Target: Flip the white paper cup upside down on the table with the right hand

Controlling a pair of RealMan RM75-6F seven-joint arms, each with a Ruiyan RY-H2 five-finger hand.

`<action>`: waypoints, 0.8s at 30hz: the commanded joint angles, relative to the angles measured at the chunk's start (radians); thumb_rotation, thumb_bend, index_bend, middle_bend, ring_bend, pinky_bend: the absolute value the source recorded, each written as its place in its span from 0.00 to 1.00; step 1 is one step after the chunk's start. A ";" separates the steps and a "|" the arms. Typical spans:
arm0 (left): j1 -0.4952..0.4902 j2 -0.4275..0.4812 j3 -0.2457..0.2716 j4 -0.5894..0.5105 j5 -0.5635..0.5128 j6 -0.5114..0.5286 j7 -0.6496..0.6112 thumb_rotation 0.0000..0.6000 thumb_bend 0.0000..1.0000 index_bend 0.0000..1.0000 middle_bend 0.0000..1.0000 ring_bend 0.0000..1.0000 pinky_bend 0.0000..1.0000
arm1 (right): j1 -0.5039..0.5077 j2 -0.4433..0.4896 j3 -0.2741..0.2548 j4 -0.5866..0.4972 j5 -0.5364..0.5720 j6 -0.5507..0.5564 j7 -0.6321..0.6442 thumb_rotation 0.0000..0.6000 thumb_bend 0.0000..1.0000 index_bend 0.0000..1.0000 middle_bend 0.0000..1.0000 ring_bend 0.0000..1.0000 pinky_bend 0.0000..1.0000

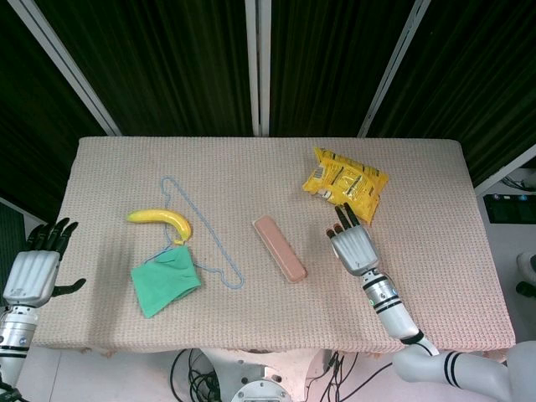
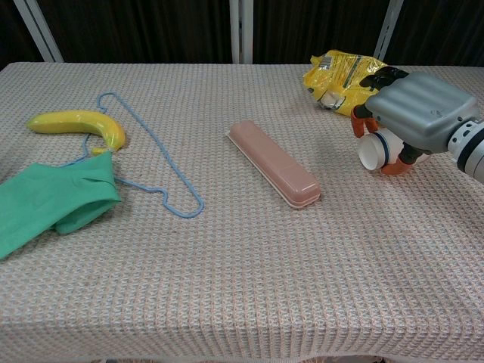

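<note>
The white paper cup (image 2: 373, 152) lies on its side on the table, its closed base facing left. My right hand (image 2: 414, 112) covers it from above, with orange-tipped fingers curled around its far side and the thumb under its near side. In the head view the right hand (image 1: 353, 247) hides the cup completely. My left hand (image 1: 33, 272) hangs open beyond the table's left edge, holding nothing.
A yellow snack bag (image 2: 344, 76) lies just behind the cup. A pink case (image 2: 274, 162) lies to the cup's left at mid-table. Far left are a banana (image 2: 79, 125), a green cloth (image 2: 53, 200) and a blue cord (image 2: 162, 162).
</note>
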 commanded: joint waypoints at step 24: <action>-0.009 -0.020 0.002 0.011 -0.006 -0.012 0.026 1.00 0.13 0.02 0.00 0.00 0.00 | -0.083 0.131 -0.026 0.075 -0.185 -0.103 1.723 1.00 0.14 0.63 0.53 0.09 0.00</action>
